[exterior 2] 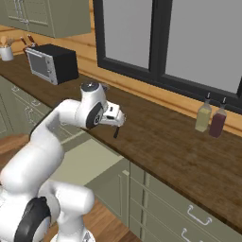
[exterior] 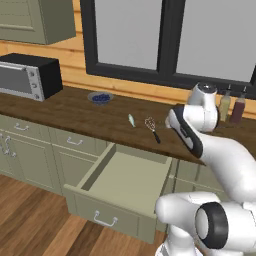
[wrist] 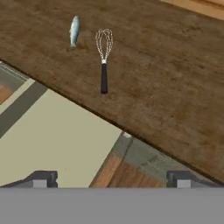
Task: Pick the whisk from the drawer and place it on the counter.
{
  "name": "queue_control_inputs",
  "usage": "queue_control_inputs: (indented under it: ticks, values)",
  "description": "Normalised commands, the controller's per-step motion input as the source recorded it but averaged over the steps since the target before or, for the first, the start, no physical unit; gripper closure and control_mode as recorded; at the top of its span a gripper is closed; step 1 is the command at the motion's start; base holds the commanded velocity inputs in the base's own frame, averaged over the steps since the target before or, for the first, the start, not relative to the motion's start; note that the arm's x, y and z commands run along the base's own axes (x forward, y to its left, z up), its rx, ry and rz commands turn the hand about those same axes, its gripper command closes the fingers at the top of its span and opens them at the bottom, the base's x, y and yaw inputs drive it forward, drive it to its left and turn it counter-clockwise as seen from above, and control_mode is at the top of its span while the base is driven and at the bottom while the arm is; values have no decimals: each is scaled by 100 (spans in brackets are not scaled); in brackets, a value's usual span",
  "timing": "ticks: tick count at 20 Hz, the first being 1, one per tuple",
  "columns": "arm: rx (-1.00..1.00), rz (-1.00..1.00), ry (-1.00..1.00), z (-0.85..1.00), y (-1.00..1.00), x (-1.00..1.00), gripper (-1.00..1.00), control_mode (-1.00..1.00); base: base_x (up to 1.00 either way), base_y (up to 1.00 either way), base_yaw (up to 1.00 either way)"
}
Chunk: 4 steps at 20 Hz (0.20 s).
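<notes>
**Hand view: whisk down on the counter, jaws spread and clear**

Hand view shows the whisk (wrist: 103,59) lying flat on the counter (wrist: 175,78), wire head pointing away from the front edge and black handle pointing back toward it, the handle's end a little short of that edge. Just beside the head lies a small pale green-white object (wrist: 74,30), apart from the whisk. The gripper (wrist: 111,178) has its fingers spread wide with nothing between them, and it sits back from the whisk, over the counter's front edge and the open drawer (exterior: 125,180).

Judging by this, the placing looks done and the step in hand is the retreat. To do it well, the hand should lift straight away from the wood before swinging, so no finger catches the handle and rolls the whisk off the front edge. The jaws are best kept apart until well clear. The drawer juts out below, so the arm should not dip on its way back.

Left base view gives the room: a dark wood-plank counter along sage-green cabinets, a toaster oven (exterior: 27,76) toward its left end, a bowl of blue berries (exterior: 101,98) near the back wall, and two bottles (exterior: 231,107) toward the right under a dark-framed window (exterior: 170,35). The drawer's pale interior looks bare.
</notes>
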Motion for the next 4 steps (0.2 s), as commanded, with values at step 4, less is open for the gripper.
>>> queue_control_inputs:
  ticks: [4]
  values:
    - [-3,0,-7,97,14,-66,-100,-100,0,0,0]
